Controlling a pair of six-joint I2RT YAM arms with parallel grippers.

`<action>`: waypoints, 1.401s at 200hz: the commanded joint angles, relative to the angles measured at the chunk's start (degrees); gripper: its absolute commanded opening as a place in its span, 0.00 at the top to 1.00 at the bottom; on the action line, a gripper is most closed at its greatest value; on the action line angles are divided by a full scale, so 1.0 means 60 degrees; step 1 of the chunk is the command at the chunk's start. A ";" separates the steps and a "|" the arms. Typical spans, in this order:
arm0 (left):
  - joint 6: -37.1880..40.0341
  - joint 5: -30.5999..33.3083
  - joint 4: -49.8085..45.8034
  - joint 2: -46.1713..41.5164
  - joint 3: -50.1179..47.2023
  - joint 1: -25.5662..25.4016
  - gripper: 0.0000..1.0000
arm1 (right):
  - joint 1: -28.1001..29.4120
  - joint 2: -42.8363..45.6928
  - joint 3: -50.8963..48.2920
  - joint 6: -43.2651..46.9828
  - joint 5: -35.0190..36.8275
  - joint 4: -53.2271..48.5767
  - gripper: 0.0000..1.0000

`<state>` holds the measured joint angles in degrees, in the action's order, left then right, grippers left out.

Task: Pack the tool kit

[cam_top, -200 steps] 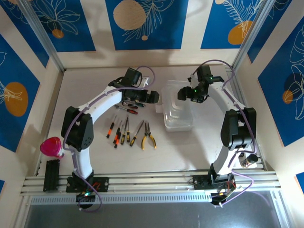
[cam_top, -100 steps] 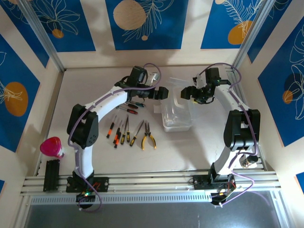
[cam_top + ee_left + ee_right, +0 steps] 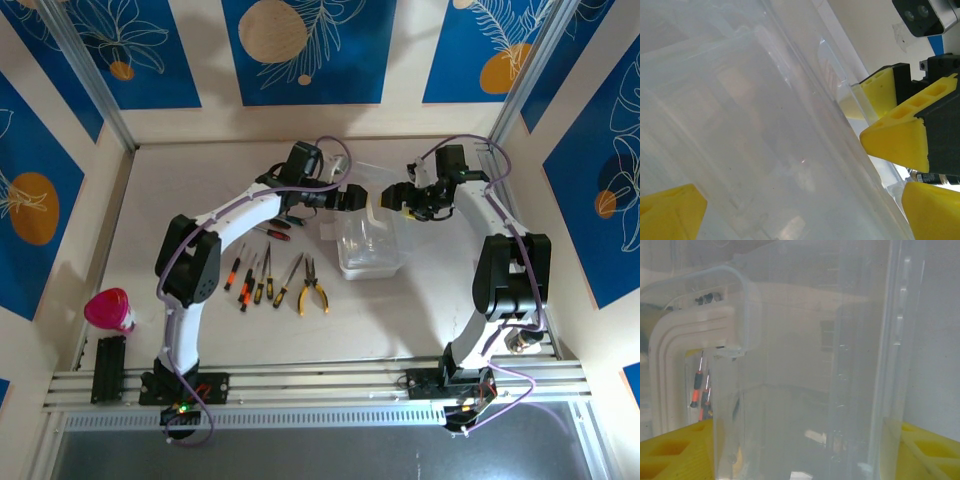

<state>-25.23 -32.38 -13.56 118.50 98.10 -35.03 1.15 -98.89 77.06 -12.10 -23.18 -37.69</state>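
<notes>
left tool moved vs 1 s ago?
Yes. Judged against the yellow-handled pliers, which lie unmoved on the table, the left tool has swung right, from roughly above them to the left rim of the clear case.

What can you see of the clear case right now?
The clear case is a see-through rectangular plastic box with a white handle, resting on the table right of the laid-out tools. Its far end looks tilted up where the left gripper and right gripper meet it, fingers spread around the plastic.
</notes>
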 commanded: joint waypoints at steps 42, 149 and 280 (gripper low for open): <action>-0.0233 -0.0386 0.0361 0.0259 0.0710 -0.0256 0.00 | -0.0015 0.0530 0.0266 0.0137 -0.0506 -0.0132 0.11; -0.0448 -0.0655 0.0314 0.0515 0.1414 -0.0325 0.00 | 0.0690 0.2975 -0.0104 0.1565 0.2942 -0.1013 0.01; -0.0621 -0.0770 0.0240 0.0686 0.1901 -0.0461 0.00 | 0.5438 0.5782 -0.3162 0.2229 0.8130 0.0625 0.01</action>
<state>-28.67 -34.98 -12.86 122.45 106.83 -36.53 29.78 -64.29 60.23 -0.38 17.93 -38.11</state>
